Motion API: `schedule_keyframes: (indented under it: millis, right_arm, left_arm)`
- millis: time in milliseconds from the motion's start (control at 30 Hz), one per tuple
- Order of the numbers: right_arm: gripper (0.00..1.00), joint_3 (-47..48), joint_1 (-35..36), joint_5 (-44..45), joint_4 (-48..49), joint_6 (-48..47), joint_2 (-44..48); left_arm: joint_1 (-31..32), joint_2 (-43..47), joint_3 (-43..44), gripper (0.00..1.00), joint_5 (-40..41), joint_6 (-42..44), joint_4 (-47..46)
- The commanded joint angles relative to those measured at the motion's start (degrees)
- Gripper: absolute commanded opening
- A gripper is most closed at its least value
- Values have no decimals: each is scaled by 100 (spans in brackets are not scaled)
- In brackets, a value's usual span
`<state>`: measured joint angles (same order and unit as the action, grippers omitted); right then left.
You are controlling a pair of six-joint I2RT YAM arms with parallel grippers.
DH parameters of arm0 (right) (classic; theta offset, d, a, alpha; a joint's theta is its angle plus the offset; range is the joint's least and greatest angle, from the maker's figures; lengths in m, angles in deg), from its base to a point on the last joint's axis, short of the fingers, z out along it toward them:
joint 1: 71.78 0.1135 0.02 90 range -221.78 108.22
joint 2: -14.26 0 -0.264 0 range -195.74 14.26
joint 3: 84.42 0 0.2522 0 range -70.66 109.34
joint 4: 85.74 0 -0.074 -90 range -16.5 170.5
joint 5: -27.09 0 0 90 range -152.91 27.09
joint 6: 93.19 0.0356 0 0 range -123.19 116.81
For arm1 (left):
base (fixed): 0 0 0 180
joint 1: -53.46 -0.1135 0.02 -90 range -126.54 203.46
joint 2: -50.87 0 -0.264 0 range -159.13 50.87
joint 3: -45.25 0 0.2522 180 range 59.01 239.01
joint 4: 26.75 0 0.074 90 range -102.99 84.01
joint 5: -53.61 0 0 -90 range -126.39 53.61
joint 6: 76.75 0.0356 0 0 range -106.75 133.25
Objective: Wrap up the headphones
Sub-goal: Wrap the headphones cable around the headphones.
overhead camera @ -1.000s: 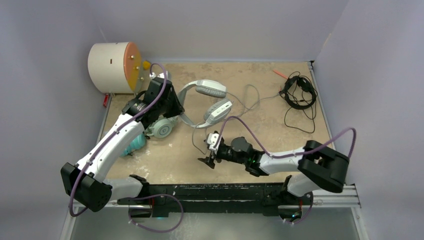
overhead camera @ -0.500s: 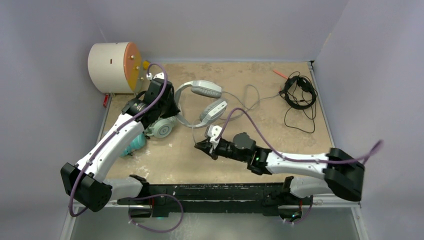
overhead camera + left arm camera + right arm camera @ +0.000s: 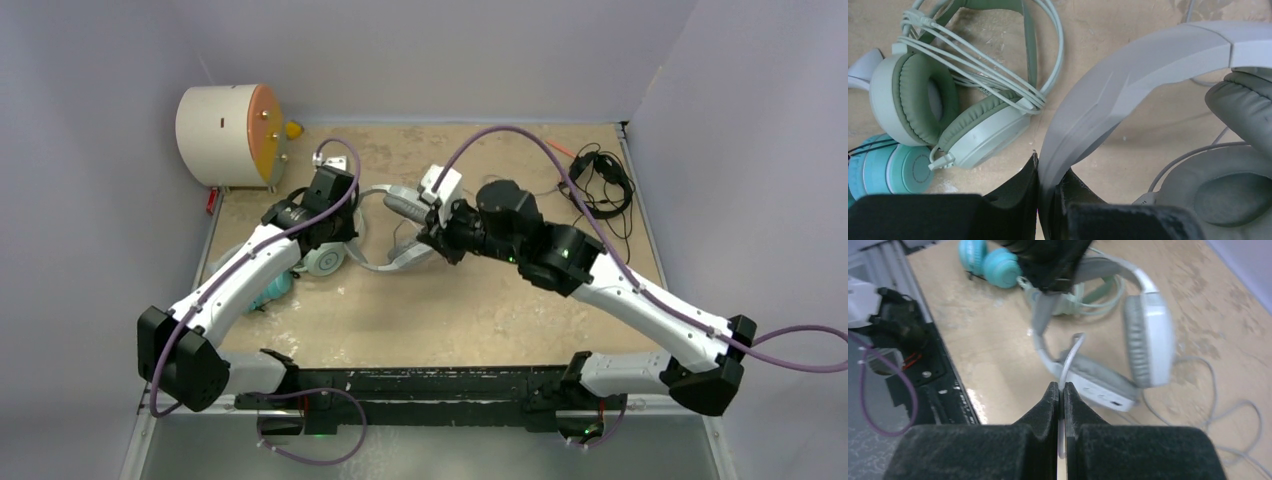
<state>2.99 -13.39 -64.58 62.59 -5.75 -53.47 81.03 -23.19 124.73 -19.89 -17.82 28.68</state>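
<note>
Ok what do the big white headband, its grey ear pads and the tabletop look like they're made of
Headband: probably hard plastic, matte white, with crisp moulded creases.
Ear pads: likely soft leatherette over foam, grey, puffy with fine wrinkles.
Tabletop: mottled beige, stone-like pattern; could be laminate or tile.

The top external camera is fixed above and behind the arm bases and looks down from afar on the whole counter [image 3: 470,330]. The left wrist camera looks steeply down past the left pincer [image 3: 1048,175] at very close range. The right wrist camera, a little farther off, looks over the right pincer [image 3: 1058,390] toward the counter's near-left edge. All three views share the white-and-grey headset [image 3: 1128,75], mint-green headset [image 3: 983,130] and teal headset [image 3: 893,170].
</note>
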Motion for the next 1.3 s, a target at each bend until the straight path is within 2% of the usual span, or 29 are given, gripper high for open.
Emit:
schedule_keyframes:
  millis: [0,100,233,367,533,867,933,1033,1267]
  right_arm:
    - [0,848,-643,-69,-1709,-276,-452]
    - [0,1142,-848,-30,-2038,-418,-652]
    - [0,1179,-878,252,-2020,-652,-633]
    - [1,1197,-897,859,-1897,-963,-638]
    - [8,1219,-982,1434,-1780,-1275,-784]
    - [9,959,-1539,1036,-958,-1048,-1199]
    - [8,980,-1759,789,-897,-959,-1335]
    - [4,944,-2130,267,-849,-658,-1506]
    - [0,-244,-2750,-387,191,293,-1279]
  left_arm:
    - [130,20,-33,0,-170,665,-522]
    - [158,-37,-66,0,119,727,-405]
    - [156,-137,-76,0,203,754,-331]
    - [181,-237,-90,0,-124,945,-361]
    - [287,-461,110,0,-800,1388,-26]
    - [730,-602,484,0,-1614,1751,506]
    - [897,-580,524,0,-1623,1806,593]
    - [1091,-521,537,0,-2044,1875,657]
    - [1119,-204,501,0,-2675,1684,501]
